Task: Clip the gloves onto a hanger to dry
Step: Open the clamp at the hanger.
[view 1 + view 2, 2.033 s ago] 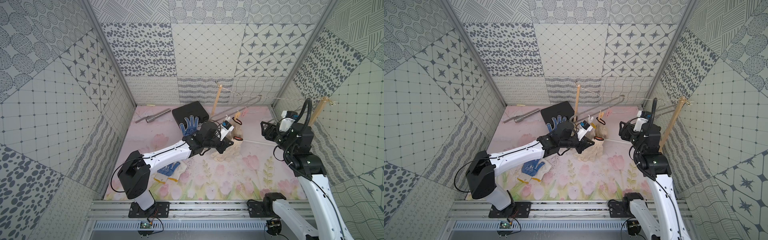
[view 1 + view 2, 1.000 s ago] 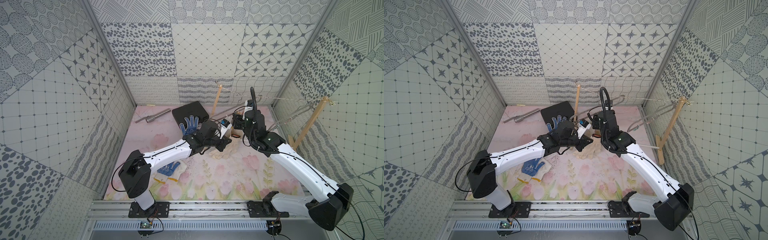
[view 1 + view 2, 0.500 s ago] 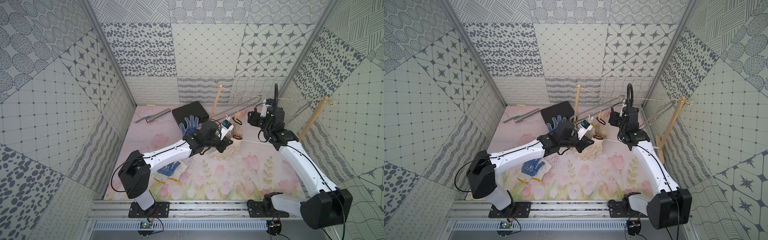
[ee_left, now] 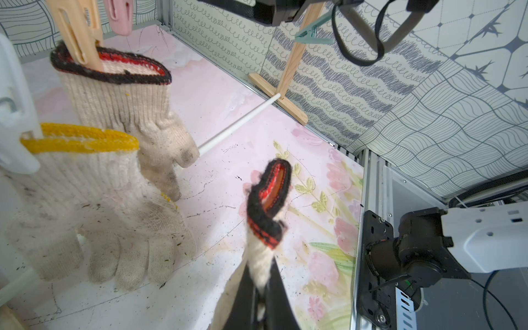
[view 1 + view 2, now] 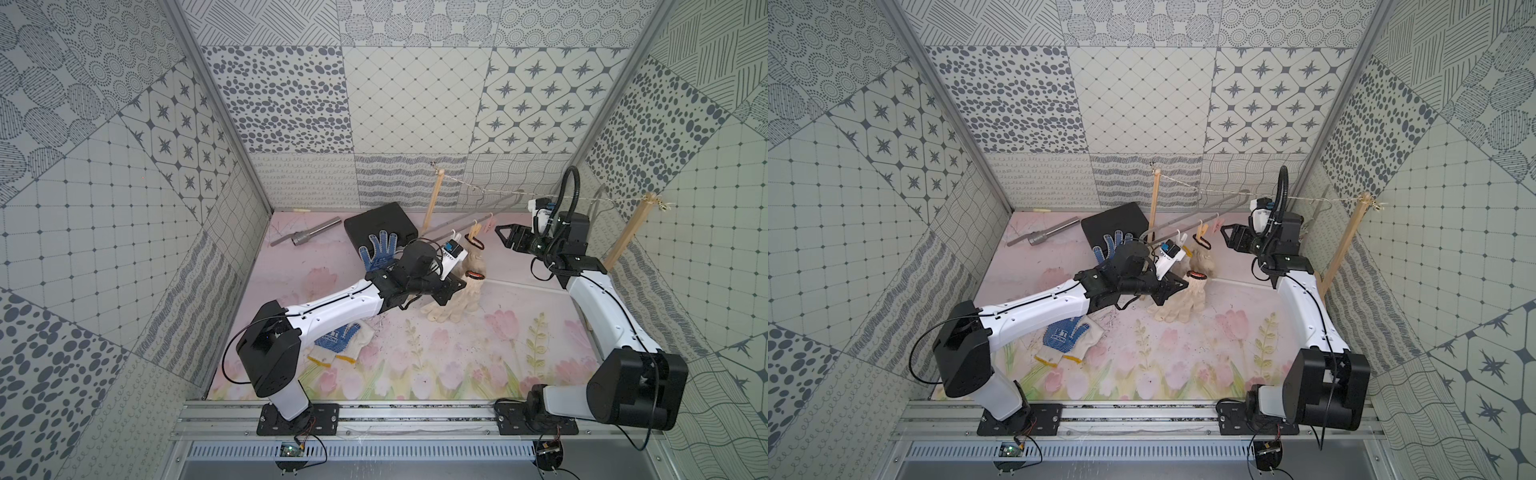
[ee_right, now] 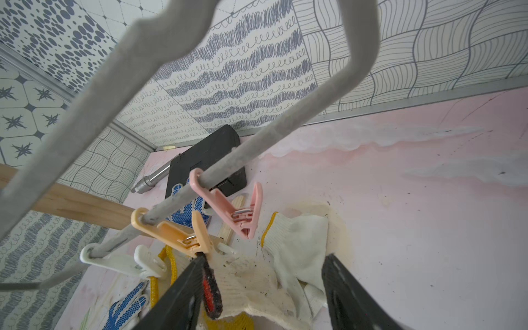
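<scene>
- Two gloves are already hanging from the hanger (image 6: 257, 140). We are seeing a red-cuffed glove (image 4: 120, 94) in the peach peg (image 6: 177, 233) and a yellow-cuffed glove (image 4: 85, 177) in the white peg (image 6: 120, 261), with their fingers touching the worktop (image 5: 519, 345).
- We are watching the left end effector (image 4: 258, 297) pinching a third glove (image 4: 268, 205) just under its red-and-black cuff. The cuff is pointing upward, lower than the bar and on the robot's side of it.
- We are noting the right end effector (image 6: 264, 265) standing with jaws wide apart and empty, near the pink peg (image 6: 243, 213), which is dangling free.
- We are reading the bar's long axis as running from the left arm's side toward the right arm. The pink peg is the last of the three that way, so the right arm is the nearer one to it.
- We are judging that the coming move is turning on raising the held cuff to that peg while the right jaws are pressing it open.
</scene>
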